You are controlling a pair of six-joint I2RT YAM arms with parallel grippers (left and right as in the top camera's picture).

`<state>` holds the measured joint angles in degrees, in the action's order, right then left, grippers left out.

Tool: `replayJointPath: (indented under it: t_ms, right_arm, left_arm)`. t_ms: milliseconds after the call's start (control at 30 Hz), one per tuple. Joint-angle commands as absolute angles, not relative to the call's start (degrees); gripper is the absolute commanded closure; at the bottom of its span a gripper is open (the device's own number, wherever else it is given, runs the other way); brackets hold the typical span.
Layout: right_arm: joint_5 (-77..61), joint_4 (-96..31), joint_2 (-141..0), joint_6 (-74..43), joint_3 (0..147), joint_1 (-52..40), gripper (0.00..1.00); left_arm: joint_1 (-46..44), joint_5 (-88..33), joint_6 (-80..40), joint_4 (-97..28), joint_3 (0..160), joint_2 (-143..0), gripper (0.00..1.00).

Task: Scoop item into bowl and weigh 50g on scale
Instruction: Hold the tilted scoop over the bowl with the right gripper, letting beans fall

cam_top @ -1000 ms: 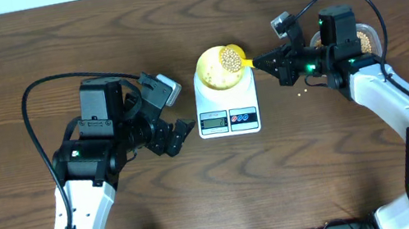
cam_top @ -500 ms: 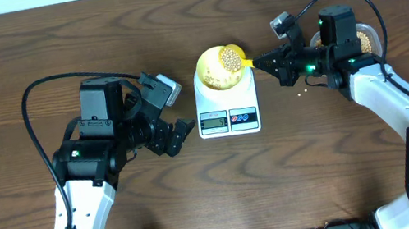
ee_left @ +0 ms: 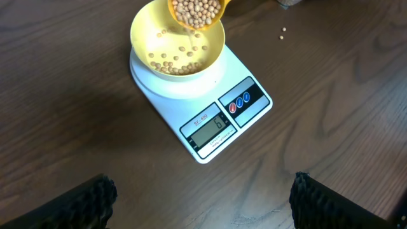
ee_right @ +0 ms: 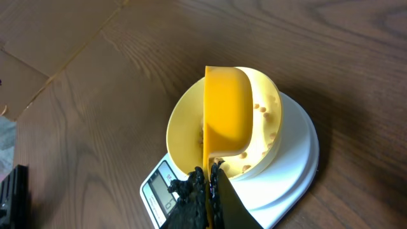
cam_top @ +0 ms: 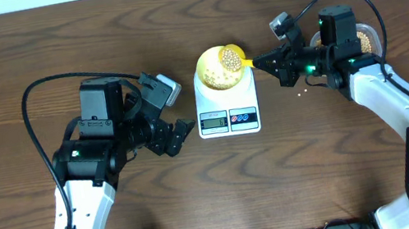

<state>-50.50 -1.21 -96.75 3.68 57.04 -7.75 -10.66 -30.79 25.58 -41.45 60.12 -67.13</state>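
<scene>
The white scale [cam_top: 226,102] stands mid-table with the pale yellow bowl [cam_top: 213,75] on its platform. A few beans [ee_left: 178,63] lie in the bowl [ee_left: 152,32]. My right gripper [cam_top: 262,61] is shut on the handle of a bright yellow scoop [cam_top: 232,58], which is full of beans and held over the bowl's right rim. In the right wrist view the scoop [ee_right: 226,114] stands on edge above the bowl [ee_right: 184,133], its handle pinched in the gripper [ee_right: 209,175]. My left gripper [cam_top: 184,128] is open left of the scale [ee_left: 210,121], holding nothing.
A container of beans [cam_top: 364,39] sits behind the right arm at the far right. Stray beans [cam_top: 302,95] lie on the wood right of the scale. The left arm's cable loops over the table's left side.
</scene>
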Motion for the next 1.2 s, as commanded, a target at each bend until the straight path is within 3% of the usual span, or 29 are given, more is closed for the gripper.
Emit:
replayJointPath:
  t_ms: [0,1167]
  right_arm:
    - [-50.9,-1.0,-97.1,5.5,57.2,-8.1,0.99]
    - [-50.4,-1.1,-97.1,8.9,57.2,-8.3,0.99]
  left_arm:
    - [-10.8,-31.5,26.3,-41.3,59.8,-67.4,0.11]
    - [-10.8,-31.5,26.3,-41.3,59.8,-67.4,0.11]
